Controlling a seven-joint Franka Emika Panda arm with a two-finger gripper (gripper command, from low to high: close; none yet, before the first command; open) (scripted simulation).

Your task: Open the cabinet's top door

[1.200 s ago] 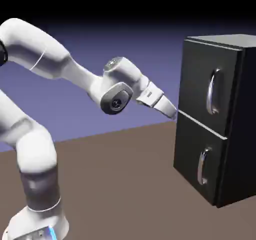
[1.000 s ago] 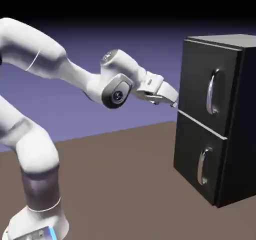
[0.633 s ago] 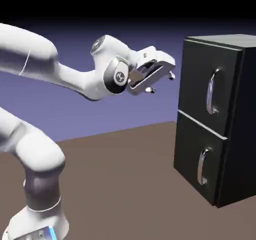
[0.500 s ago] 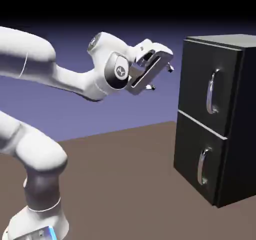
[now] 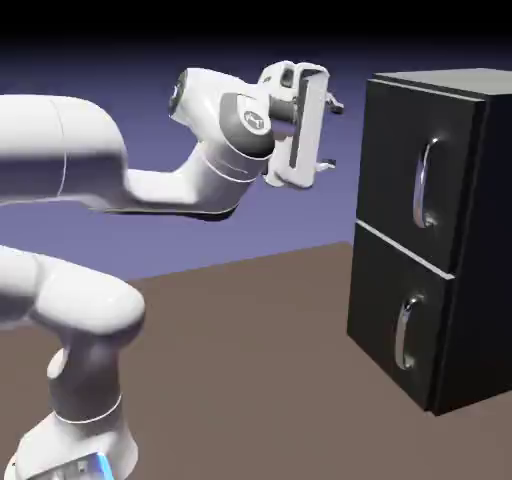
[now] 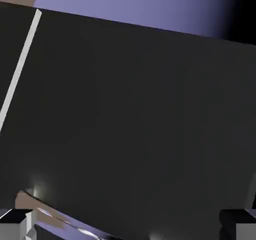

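Exterior view shows no readable writing; gripper (image 5: 328, 135) jaws spread near the cabinet (image 5: 478, 238).

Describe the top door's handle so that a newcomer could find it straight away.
Look for the tall black cabinet at the exterior view's right, its front split into two stacked doors. The handle is the curved silver bar standing upright on the top door. A similar handle sits on the bottom door; the one you want is the higher of the two, level with the open gripper.
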